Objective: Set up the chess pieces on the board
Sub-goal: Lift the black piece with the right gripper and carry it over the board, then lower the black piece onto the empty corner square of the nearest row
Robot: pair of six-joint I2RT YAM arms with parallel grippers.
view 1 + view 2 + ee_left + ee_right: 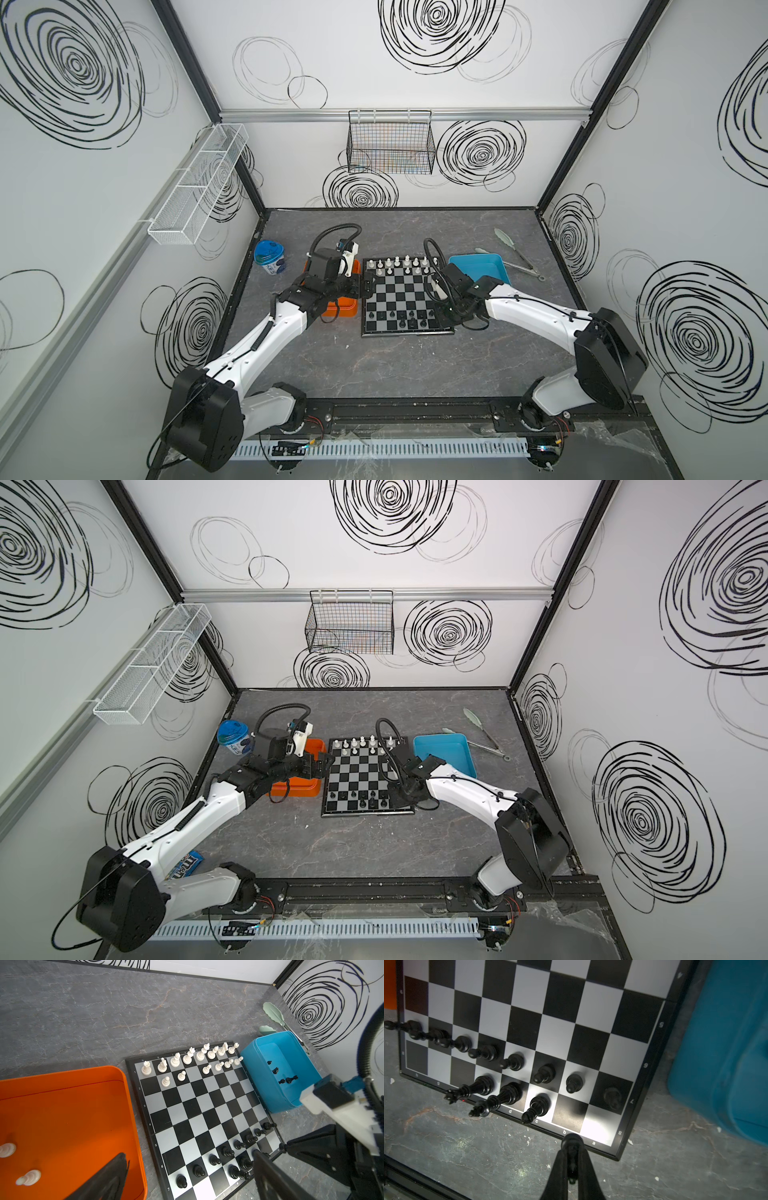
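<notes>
One board (399, 297) carries fourteen white chess pieces (188, 1058), six of them white pawns (181, 1075), plus eight black pawns (512, 1061) and three taller black pieces (506, 1093). One orange tray (62, 1082) holds two white pieces (29, 1177); one blue tray (255, 1076) holds four black pieces (291, 1079). The right end effector (572, 1148) grips one black piece (572, 1140). One pair of tongs (521, 261) lies near the bench's far right corner.

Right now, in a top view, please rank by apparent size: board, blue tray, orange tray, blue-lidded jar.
Largest first:
1. board
2. blue tray
3. blue-lidded jar
The orange tray is mostly hidden under the left arm, so unranked.
</notes>
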